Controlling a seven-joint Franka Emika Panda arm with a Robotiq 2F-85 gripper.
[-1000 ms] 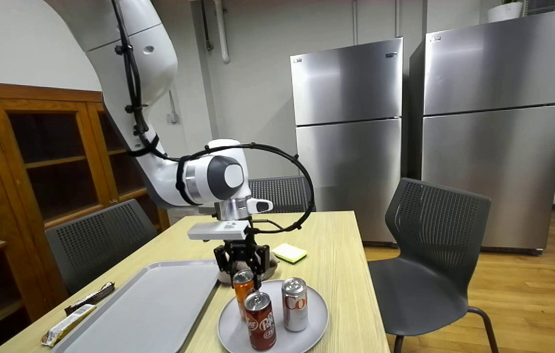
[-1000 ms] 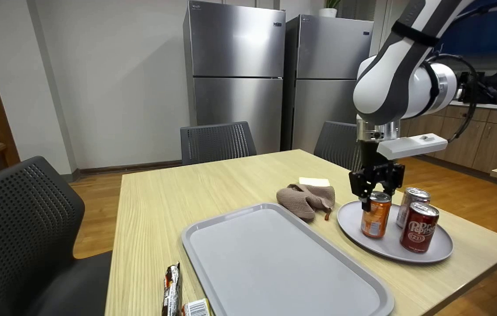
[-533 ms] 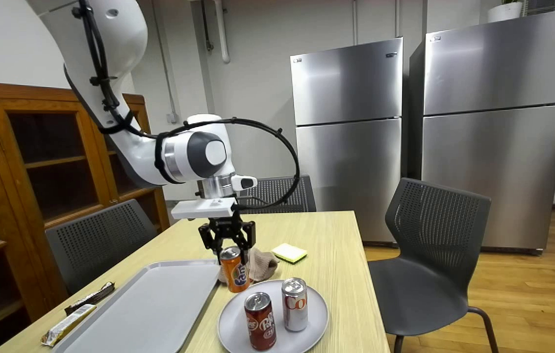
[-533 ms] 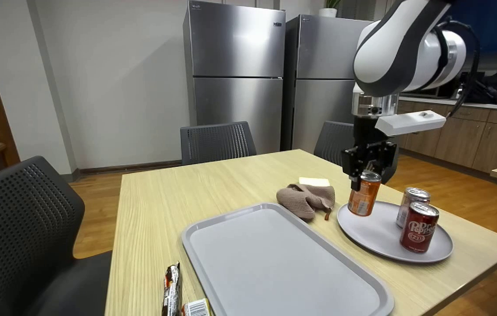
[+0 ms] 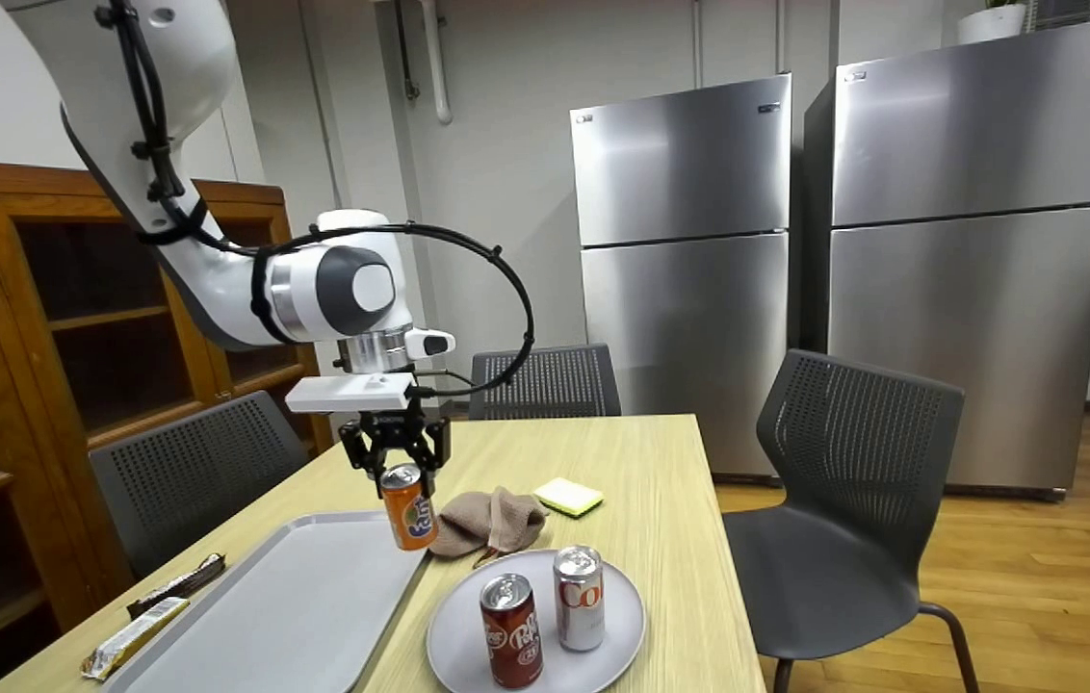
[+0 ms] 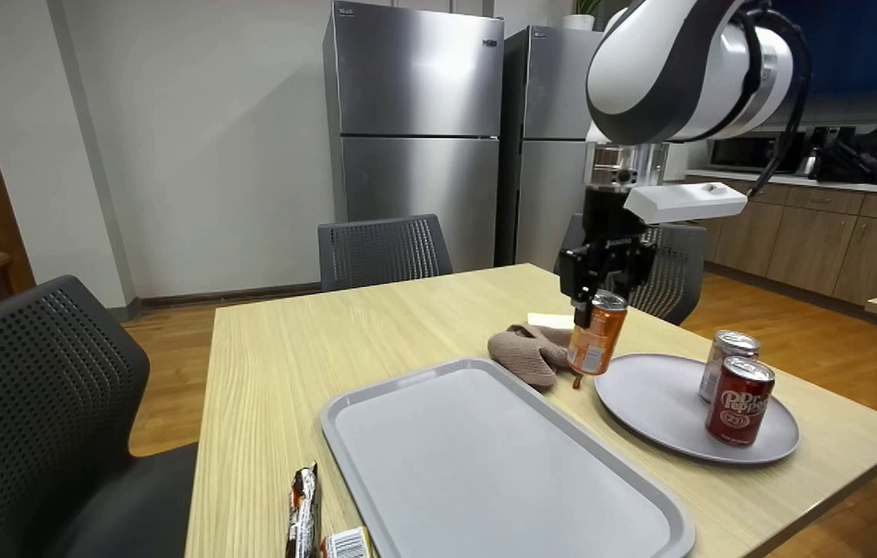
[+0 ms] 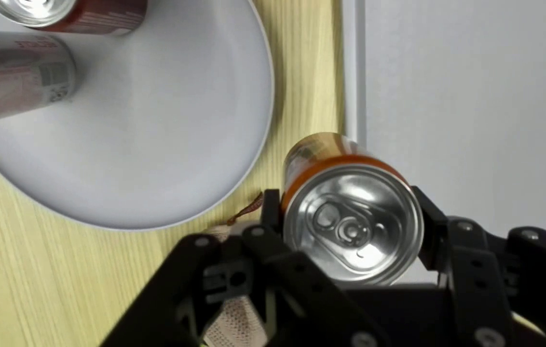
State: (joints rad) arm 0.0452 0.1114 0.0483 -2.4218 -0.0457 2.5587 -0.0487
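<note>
Table (image 5: 646, 486) below, gripper (image 5: 403, 483) around orange can (image 5: 409, 517)

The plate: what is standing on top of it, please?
A Dr Pepper can and a silver can stand on the plate. What is under them cannot be seen; they cover it. The Fanta can is off the plate, held up by the gripper.
</note>
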